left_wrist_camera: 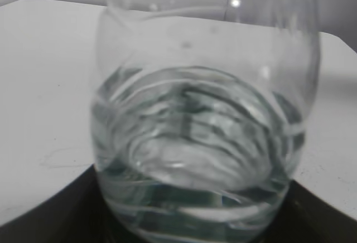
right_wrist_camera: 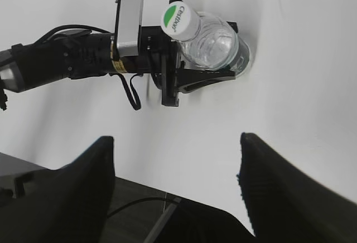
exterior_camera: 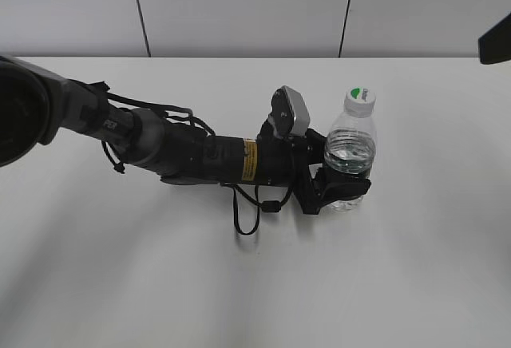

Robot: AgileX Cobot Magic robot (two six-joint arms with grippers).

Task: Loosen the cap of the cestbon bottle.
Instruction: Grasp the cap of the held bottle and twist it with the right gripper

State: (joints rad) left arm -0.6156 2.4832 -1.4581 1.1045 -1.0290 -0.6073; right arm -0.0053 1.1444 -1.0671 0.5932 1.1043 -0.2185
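The cestbon bottle stands upright on the white table, clear, with water inside. Its white cap with a green patch sits on top and also shows in the right wrist view. My left gripper is shut on the bottle's lower body from the left; the bottle fills the left wrist view, with the black fingers at the bottom corners. My right gripper is open and empty, high above the table and looking down on the bottle. Only a dark tip of the right arm shows in the exterior view.
The left arm lies low across the table from the left edge to the bottle, with loose cables hanging under it. The table's dark front edge shows under the right gripper.
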